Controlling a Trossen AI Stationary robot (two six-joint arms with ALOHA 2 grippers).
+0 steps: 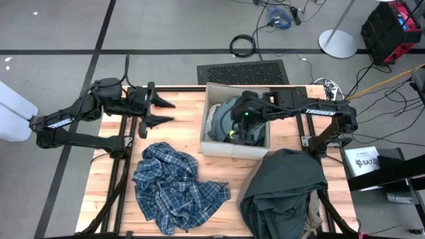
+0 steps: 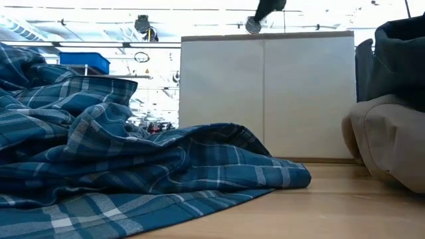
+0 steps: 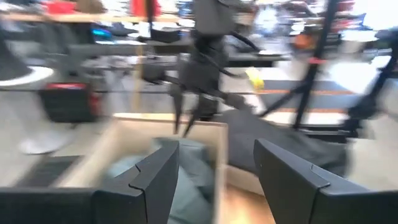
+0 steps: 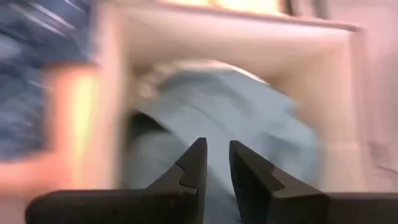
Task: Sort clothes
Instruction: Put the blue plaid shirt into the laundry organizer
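The beige fabric box (image 1: 211, 147) stands at the table's far middle, with a teal-green garment (image 1: 219, 119) inside. My right gripper (image 1: 234, 131) hangs over the box, above that garment (image 4: 249, 118), fingers pointing down with a narrow gap and nothing between them. My left gripper (image 1: 166, 111) is open and empty to the left of the box, pointing at it. The blue-and-white plaid garment (image 1: 176, 186) lies crumpled on the table, near left. The dark grey-green garment (image 1: 285, 186) lies near right on top of the khaki tan one (image 1: 313, 214). A whitish garment shows in the box, beside the teal-green one.
The box wall (image 2: 265, 93) stands beyond the plaid heap (image 2: 133, 172) and the khaki and dark heap (image 2: 388, 143). Bare wood lies between the two heaps (image 1: 232, 199) and at the table's far left. Cables and a floor mat lie beyond the far edge.
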